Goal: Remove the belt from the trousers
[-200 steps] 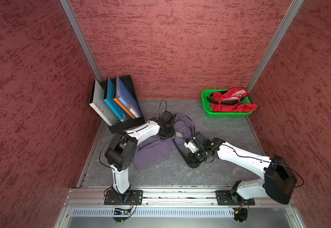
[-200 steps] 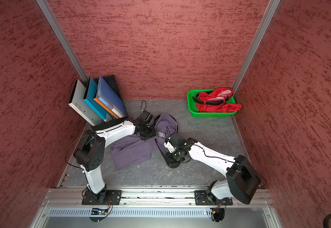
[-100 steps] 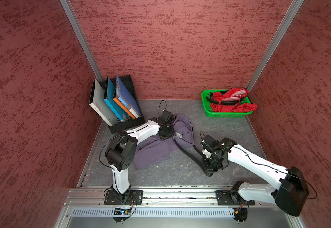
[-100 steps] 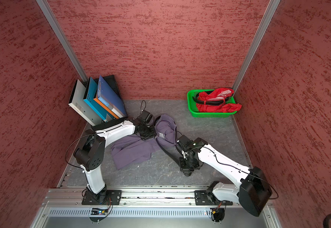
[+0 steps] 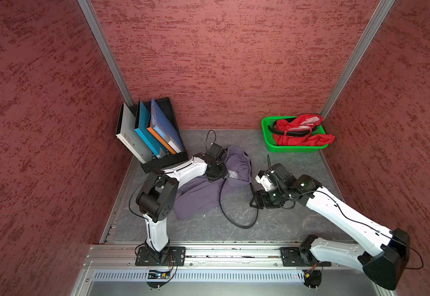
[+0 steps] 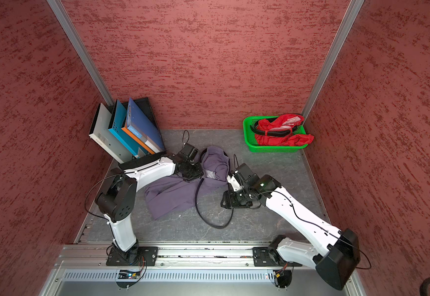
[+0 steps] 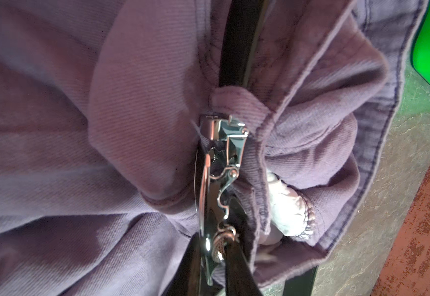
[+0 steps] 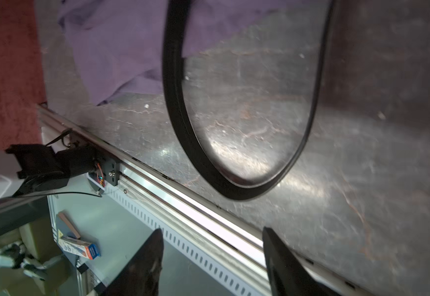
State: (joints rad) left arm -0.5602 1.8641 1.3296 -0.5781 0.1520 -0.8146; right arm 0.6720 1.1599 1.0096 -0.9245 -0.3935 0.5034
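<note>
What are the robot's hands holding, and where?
The left gripper pinches the belt by its silver buckle, at the trousers' waistband. The right gripper is open and holds nothing.

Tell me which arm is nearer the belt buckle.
Left. The left gripper clamps the buckle at the trousers' waistband. The right gripper, jaws open, is over the table beside the belt's loose loop, holding nothing.
</note>
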